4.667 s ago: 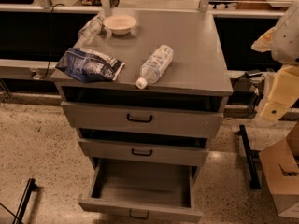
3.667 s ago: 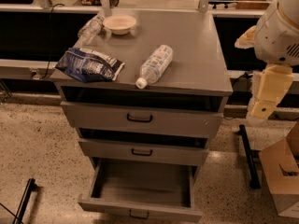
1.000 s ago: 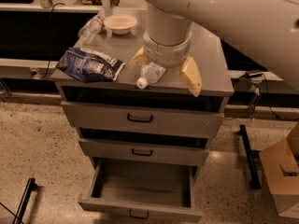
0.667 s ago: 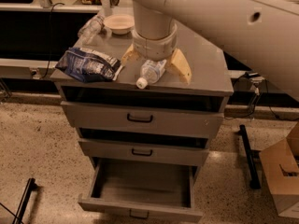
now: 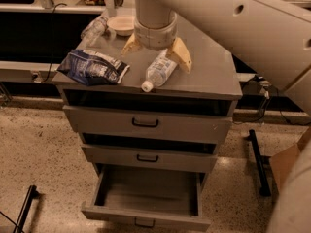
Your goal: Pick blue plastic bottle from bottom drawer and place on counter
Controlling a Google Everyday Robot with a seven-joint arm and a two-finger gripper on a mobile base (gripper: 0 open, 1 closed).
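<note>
The blue plastic bottle lies on its side on the counter, near the front edge, with its white cap pointing toward the front. My gripper hangs from above over the bottle's far end. It is open, with one cream finger to the right of the bottle and the other to its left. The fingers are not closed on the bottle. The bottom drawer is pulled out and shows nothing inside.
A dark blue snack bag lies at the counter's front left. A plain clear bottle and a small bowl sit at the back left. My large arm crosses the upper right. The two upper drawers are shut.
My arm came in from the right over the counter. In the last second the gripper shifted left and toward the back, over the bottle. The bottle has not moved.
</note>
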